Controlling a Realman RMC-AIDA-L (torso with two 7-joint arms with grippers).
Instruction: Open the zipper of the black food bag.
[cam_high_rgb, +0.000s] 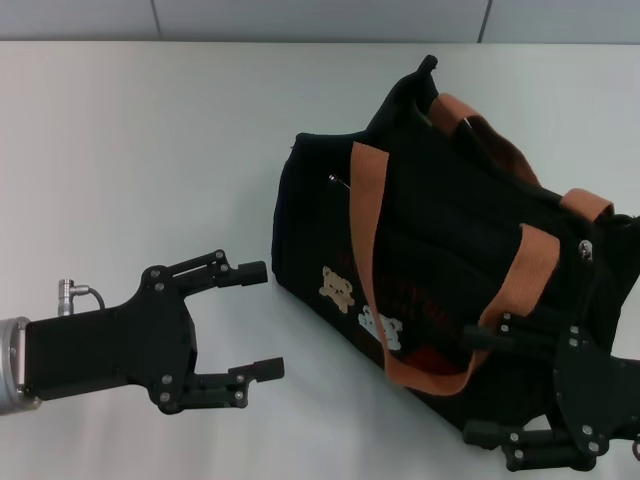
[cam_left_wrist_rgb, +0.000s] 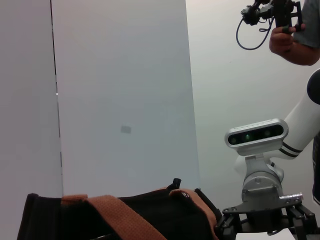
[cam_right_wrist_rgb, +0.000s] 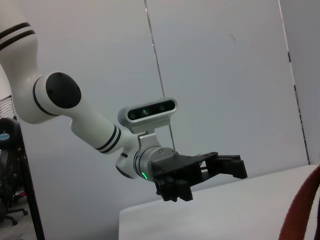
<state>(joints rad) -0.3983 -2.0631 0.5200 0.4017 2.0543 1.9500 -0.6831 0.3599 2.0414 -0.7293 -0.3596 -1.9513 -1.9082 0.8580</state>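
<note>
Honestly, with both the left gripper (cam_high_rgb: 262, 320) and right gripper (cam_high_rgb: 478, 385) spread and holding nothing, the black food bag (cam_high_rgb: 450, 250) lying tipped between them probably just slides once the zipper (cam_high_rgb: 585, 250) gets tugged.

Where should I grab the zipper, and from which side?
Grip the small silvery pull at the bag's top edge near the right handle strap. Probably come from above with the open right gripper, the nearer one; the left gripper hovers open off the bag's other side.
</note>
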